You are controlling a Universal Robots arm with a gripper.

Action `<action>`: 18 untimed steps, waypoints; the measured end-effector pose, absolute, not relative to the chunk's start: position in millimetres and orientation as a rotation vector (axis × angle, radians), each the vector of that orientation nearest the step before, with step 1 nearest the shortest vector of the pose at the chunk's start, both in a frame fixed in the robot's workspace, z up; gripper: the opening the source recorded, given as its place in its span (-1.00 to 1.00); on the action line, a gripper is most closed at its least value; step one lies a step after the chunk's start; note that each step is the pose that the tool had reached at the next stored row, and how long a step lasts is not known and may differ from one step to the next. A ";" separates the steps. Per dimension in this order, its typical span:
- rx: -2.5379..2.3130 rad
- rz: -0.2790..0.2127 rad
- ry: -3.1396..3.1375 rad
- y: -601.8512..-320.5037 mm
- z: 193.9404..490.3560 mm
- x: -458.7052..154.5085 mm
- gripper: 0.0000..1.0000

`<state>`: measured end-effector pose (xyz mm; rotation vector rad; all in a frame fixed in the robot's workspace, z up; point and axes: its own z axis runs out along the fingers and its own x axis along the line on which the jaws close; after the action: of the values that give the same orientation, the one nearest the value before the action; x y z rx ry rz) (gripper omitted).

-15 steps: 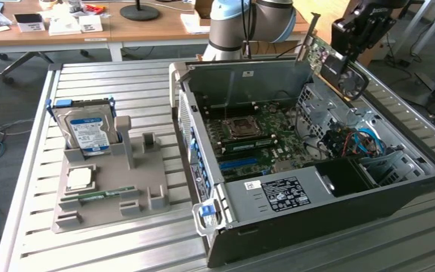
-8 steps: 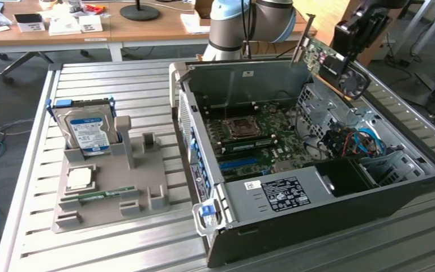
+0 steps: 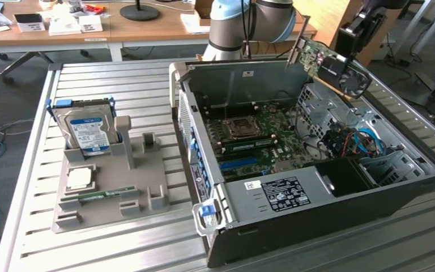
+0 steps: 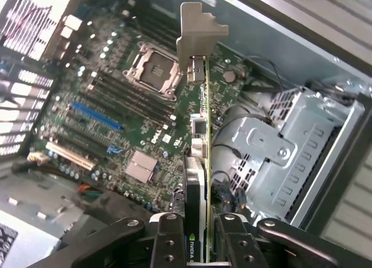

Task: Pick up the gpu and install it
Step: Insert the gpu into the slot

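Note:
The gpu (image 3: 329,63) hangs tilted in the air above the far right corner of the open computer case (image 3: 399,195). Its silvery end bracket (image 3: 302,42) points toward the exterior view's left and its fan faces outward. My gripper (image 3: 351,54) is shut on the card from above. In the wrist view the gpu (image 4: 199,163) runs edge-on away from my gripper (image 4: 197,247), with fingers (image 4: 168,239) pressed on both faces and the bracket (image 4: 197,32) at the far end. The motherboard (image 4: 116,105) lies below, with a blue slot (image 4: 96,115) and an empty processor socket (image 4: 152,67).
A grey fixture (image 3: 111,187) at the exterior view's left holds an upright hard drive (image 3: 89,133), a processor (image 3: 79,178) and a memory stick (image 3: 100,195). Inside the case sit a power supply (image 3: 278,192) and a metal drive cage (image 4: 279,157) with cables. Desks stand behind.

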<state>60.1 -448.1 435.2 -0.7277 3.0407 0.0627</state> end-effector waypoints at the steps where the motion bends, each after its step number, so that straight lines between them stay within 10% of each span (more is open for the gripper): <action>1: -0.755 0.063 3.034 -448.1 435.2 60.1 -0.47; 18: -1.199 0.065 2.895 -448.1 434.0 60.1 -0.47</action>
<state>60.1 -448.1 434.0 -1.1990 2.8946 0.0649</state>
